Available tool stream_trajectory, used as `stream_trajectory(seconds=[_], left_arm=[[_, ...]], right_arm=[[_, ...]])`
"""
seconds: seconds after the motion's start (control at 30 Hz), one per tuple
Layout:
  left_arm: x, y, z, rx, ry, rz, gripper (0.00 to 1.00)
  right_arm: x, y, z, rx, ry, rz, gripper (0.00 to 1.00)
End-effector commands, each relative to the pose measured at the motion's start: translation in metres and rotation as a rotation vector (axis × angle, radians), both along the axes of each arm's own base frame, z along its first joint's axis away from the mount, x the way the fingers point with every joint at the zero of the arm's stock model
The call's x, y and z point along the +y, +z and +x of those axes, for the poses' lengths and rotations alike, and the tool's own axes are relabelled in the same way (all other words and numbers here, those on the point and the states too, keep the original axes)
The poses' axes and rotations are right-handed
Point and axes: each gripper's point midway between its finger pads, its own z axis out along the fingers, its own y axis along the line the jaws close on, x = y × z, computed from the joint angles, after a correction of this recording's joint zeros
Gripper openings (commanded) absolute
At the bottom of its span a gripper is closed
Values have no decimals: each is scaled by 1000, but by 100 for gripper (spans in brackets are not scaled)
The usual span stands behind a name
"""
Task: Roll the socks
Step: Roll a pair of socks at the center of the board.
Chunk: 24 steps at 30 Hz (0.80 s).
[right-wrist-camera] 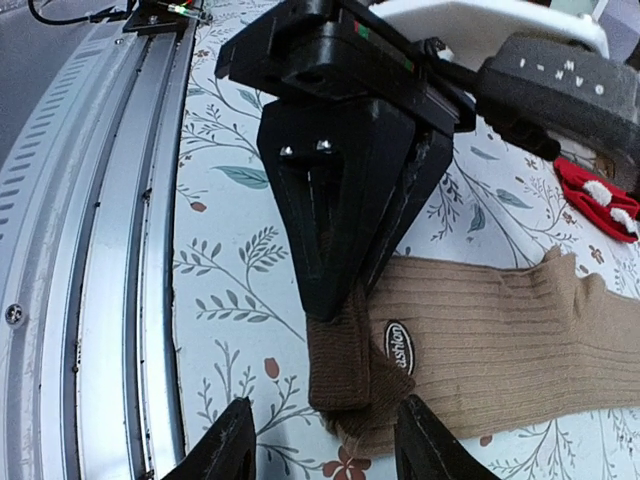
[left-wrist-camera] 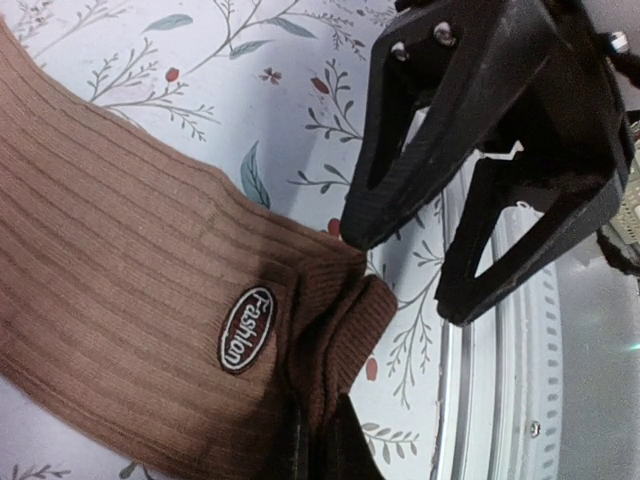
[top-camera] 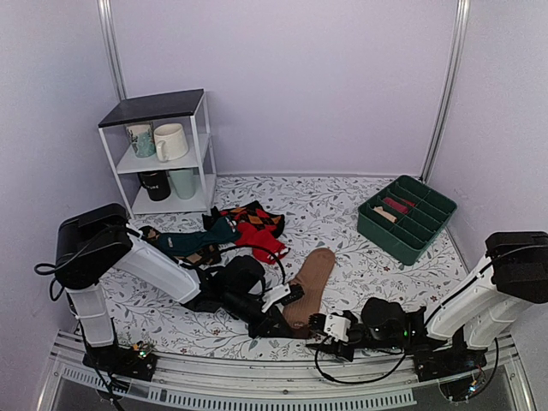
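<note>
Currently L claw [right-wrist-camera: 338, 300] pinches socks [right-wrist-camera: 500, 335] by label [right-wrist-camera: 399, 346].

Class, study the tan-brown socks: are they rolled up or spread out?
Spread out, not rolled. The tan-brown socks lie stretched flat; only the labelled end is bunched, pinched in the shut left tool.
</note>
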Motion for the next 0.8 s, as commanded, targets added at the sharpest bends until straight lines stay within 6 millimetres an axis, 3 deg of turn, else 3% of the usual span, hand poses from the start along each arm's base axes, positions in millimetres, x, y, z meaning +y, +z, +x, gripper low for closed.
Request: stream_trajectory(seconds=[0.0, 0.27, 0.43, 0.5, 0.6, 0.77], left_arm=[[36, -45, -15, 88, 10, 183, 0], [37, -46, -15, 90, 5, 185, 0], [38, -45, -16, 90, 2, 182, 0], [37, -45, -16, 89, 0, 178, 0], [36, -44, -15, 78, -1, 175, 0], [28, -34, 0, 4, 32, 148, 3]], right_arm=[[13, 1, 1, -70, 40, -18, 48], [24, -13, 0, -61, 63, -47, 49], [16, -27, 7, -18, 7, -77, 45], [12, -35, 10, 8, -26, -92, 36], [5, -43, 13, 51, -72, -106, 7], [-7, -49, 13, 147, -130, -99, 0]])
